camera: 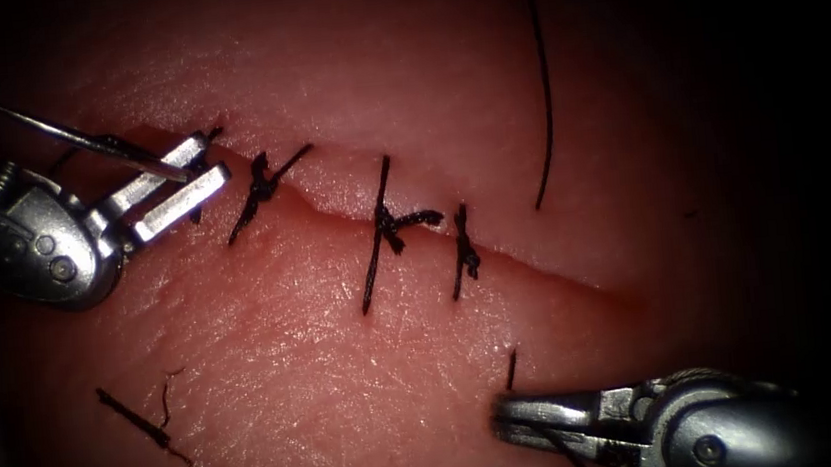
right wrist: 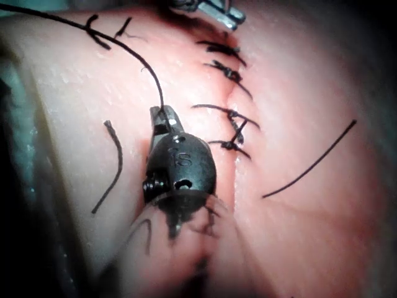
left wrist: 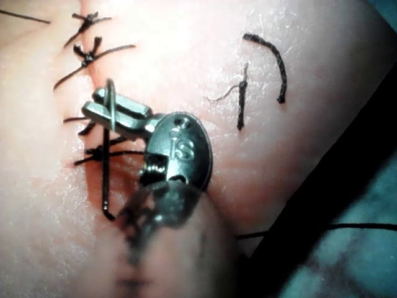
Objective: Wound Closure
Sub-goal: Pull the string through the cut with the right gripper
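Tissue (camera: 349, 390) with a stitched cut (camera: 539, 263) running across it. At the cut's left end, the left tool (camera: 191, 168) grips the needle (camera: 76, 138) near one end, clear of the tissue. Below the cut, the right tool (camera: 528, 424) is closed on the thread (right wrist: 111, 40).

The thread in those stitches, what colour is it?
Black thread, clearest in the endoscope view against the pink tissue.

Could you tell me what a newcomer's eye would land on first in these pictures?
Probably the row of dark knotted stitches crossing the cut in the tissue. Next, the left claw at the cut's left end, holding the needle across its jaws, and the right claw, low on the right, shut on the thread.
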### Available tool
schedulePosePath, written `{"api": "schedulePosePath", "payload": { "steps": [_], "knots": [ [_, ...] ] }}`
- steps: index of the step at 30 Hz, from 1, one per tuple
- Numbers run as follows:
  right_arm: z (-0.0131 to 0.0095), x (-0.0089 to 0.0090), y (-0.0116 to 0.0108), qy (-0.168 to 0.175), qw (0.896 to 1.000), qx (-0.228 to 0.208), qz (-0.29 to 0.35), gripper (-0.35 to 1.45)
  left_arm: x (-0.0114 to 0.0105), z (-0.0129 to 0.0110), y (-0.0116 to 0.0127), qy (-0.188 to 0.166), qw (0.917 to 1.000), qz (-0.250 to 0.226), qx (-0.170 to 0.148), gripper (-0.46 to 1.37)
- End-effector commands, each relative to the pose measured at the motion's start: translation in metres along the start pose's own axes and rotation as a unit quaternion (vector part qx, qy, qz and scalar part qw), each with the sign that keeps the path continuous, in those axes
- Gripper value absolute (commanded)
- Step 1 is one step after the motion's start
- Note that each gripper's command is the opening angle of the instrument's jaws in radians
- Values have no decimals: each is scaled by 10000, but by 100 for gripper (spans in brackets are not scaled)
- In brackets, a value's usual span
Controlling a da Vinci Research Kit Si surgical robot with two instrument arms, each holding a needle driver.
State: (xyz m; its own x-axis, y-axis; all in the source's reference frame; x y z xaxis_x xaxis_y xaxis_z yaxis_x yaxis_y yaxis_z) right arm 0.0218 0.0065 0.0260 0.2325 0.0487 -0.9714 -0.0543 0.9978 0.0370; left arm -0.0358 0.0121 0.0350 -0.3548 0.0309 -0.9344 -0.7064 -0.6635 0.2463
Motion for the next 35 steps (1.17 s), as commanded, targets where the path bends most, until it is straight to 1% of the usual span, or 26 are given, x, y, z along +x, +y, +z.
{"api": "schedulePosePath", "payload": {
  "steps": [1,3,9,10,13,16,19,29,35],
  "knots": [
    [4,3,-2,8,10000,84,-15,-35,-1,0,1,-2,10000,0,-45,-35],
    [13,14,-10,-1,9997,238,-65,-35,-1,1,1,-3,10000,1,-44,-35],
    [28,28,-26,-63,9985,537,-123,-35,-1,0,2,-24,10000,6,-38,-35],
    [32,32,-31,-60,9980,611,-148,-35,-1,0,2,-22,10000,7,-37,-35],
    [40,39,-43,-19,9971,735,-200,-35,-1,0,3,-20,10000,9,-35,-35],
    [44,45,-48,31,9965,802,-221,-35,-2,-1,3,-18,10000,11,-33,-35],
    [44,47,-48,34,9965,805,-221,-35,-2,-1,4,-28,10000,13,-42,-35],
    [45,46,-48,22,9966,788,-224,-35,-2,-3,5,-22,10000,18,-40,-35],
    [47,42,-46,-5,9967,775,-221,-35,-3,-2,5,-1,10000,16,-63,-35]
  ]
}}
